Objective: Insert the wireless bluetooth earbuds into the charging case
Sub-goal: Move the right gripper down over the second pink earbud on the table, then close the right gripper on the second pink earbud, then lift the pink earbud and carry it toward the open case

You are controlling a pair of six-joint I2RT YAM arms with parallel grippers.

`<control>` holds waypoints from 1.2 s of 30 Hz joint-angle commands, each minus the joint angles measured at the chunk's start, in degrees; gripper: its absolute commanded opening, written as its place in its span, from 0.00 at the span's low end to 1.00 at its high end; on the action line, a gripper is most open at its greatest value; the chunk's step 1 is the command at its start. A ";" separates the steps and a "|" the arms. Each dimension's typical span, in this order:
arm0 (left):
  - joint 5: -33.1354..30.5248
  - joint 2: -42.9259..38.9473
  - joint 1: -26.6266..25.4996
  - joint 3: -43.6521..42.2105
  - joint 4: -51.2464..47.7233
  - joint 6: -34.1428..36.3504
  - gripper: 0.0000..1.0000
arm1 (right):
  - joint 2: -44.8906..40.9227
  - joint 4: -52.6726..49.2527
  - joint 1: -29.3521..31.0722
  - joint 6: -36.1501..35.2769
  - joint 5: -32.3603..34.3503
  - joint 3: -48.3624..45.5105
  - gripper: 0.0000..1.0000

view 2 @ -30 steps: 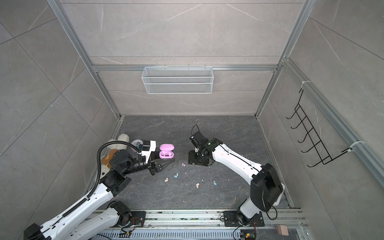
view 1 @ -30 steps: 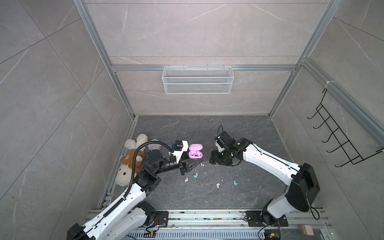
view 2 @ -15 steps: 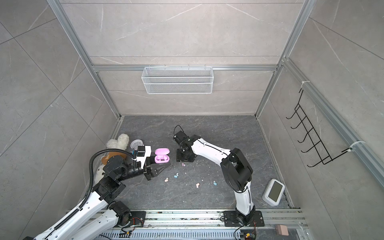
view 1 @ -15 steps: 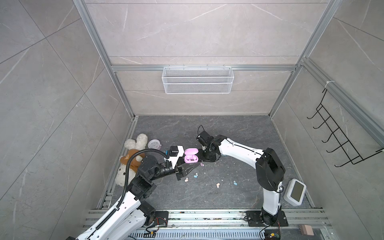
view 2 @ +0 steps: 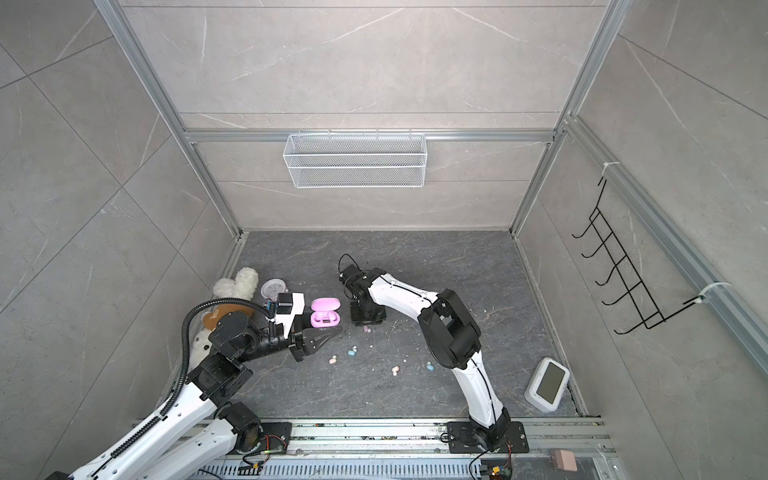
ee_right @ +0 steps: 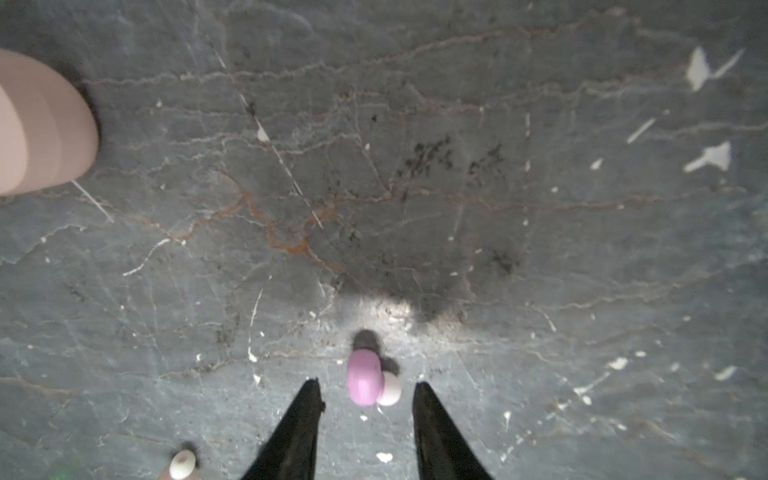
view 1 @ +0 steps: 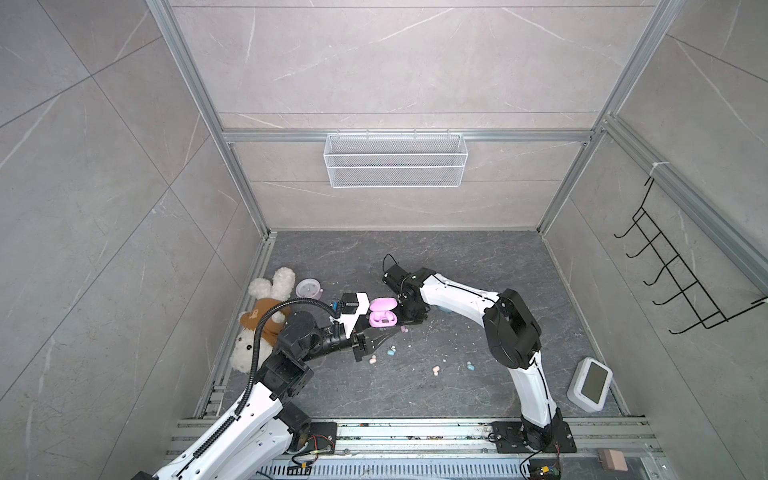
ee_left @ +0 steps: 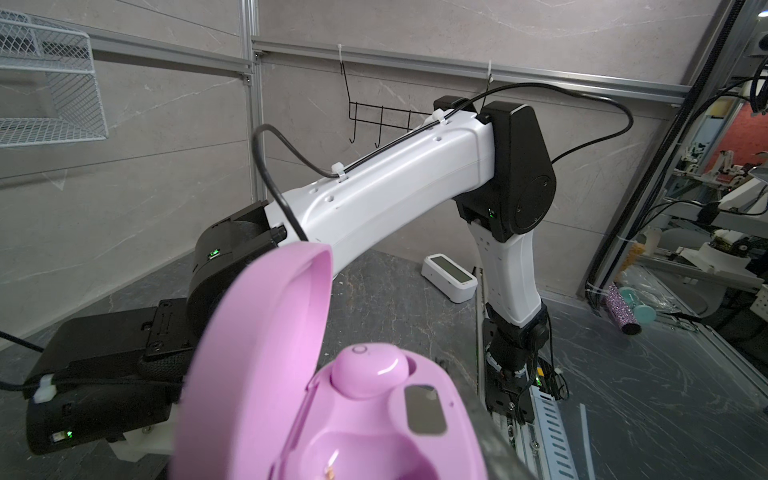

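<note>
Pickup step: right fingers (ee_right: 299, 428) straddle the lilac earbud (ee_right: 364, 382), narrowly apart (no contact yet); left fingers (view 2: 318, 338) clamp the open charging case (view 1: 382, 318). Next, pinch squarely.

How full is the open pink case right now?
Half full: in the left wrist view one bud sits in the pink case; the other slot is empty.
</note>
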 commanded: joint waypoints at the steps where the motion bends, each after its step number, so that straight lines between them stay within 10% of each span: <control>1: 0.02 -0.69 0.32 0.41 2.63 1.82 0.26 | 2.40 -2.91 0.21 -2.56 0.39 2.72 0.38; 36: 0.01 -0.13 0.36 0.50 3.26 1.47 0.26 | 5.31 -5.78 0.82 -3.80 2.22 2.55 0.13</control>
